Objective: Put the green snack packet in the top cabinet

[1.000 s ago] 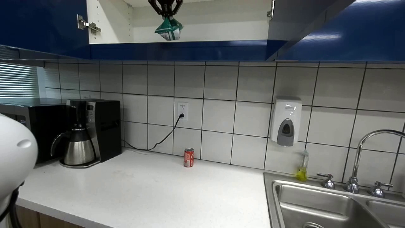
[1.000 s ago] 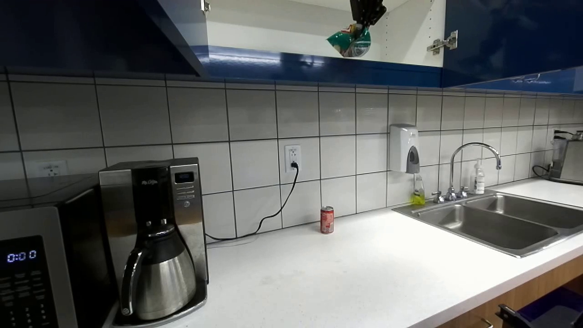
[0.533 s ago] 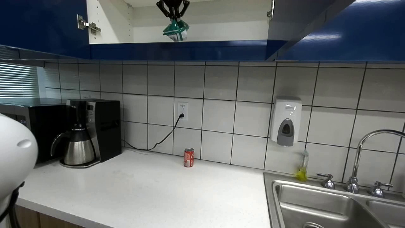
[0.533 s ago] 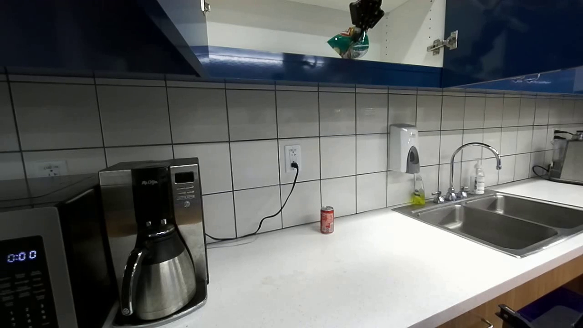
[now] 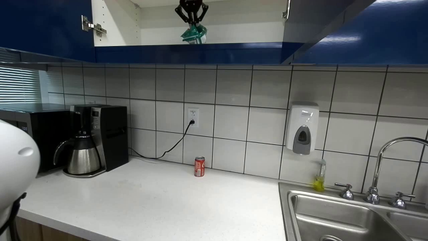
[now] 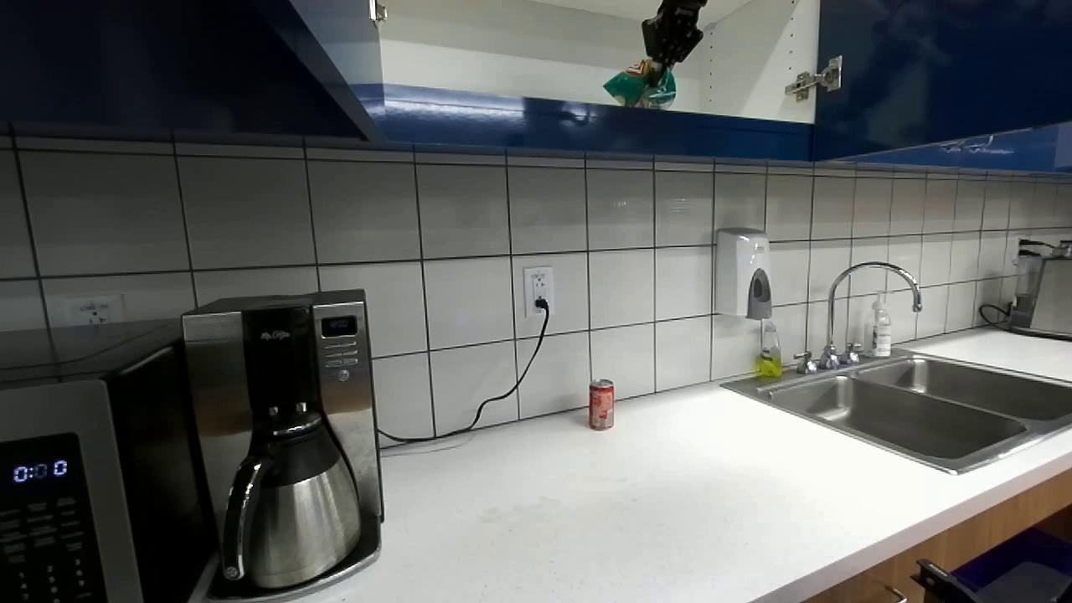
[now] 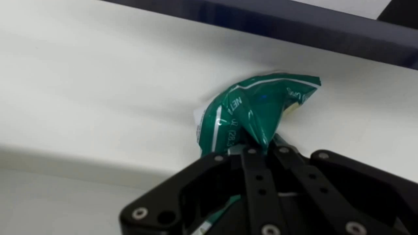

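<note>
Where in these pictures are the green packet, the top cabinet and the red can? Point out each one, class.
Green packet [image 7: 259,101], wrist view: its creased foil.
Top cabinet [image 5: 187,54], in an exterior view: its blue bottom edge.
Red can [image 6: 601,406], in an exterior view: its side.

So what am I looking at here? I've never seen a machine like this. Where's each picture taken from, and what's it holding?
It's a robot arm, mostly out of sight, ending in a black pincer. Two views come from cameras standing off in the room; the close-up comes from a camera on the arm's wrist. The pincer is closed on a green snack packet, held low inside the open, blue-doored top cabinet. Whether the packet rests on anything is hard to tell. Below, on the white counter, stand a small red can, a coffee maker and a microwave.
</note>
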{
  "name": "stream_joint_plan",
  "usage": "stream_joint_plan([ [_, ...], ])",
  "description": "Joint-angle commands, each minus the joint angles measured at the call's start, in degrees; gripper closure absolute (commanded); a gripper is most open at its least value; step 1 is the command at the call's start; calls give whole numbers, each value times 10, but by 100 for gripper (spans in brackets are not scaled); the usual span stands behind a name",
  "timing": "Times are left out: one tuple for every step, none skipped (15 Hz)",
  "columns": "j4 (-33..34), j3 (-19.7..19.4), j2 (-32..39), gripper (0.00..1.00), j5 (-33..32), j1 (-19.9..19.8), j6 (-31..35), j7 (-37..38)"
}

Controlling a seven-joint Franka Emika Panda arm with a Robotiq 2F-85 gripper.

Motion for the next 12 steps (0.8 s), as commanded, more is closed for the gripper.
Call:
stream_joint_plan([
  [36, -9, 33, 99, 9, -7, 15, -26],
  [30, -12, 33, 99, 14, -8, 18, -28],
  [33, -15, 39, 99, 16, -8, 16, -27],
  [33, -17, 42, 99, 19, -7, 13, -28],
  [31, -20, 41, 99, 25, -9, 13, -32],
  [37, -21, 45, 88, 24, -7, 9, -27],
  [40, -22, 47, 69, 23, -6, 8, -25],
  [36, -23, 45, 64, 23, -7, 10, -26],
  [36, -25, 46, 56, 23, -7, 10, -27],
  [39, -26, 48, 49, 21, -6, 9, -26],
  [36, -26, 47, 41, 19, -6, 10, -25],
  [36, -27, 47, 34, 19, -5, 9, -25],
])
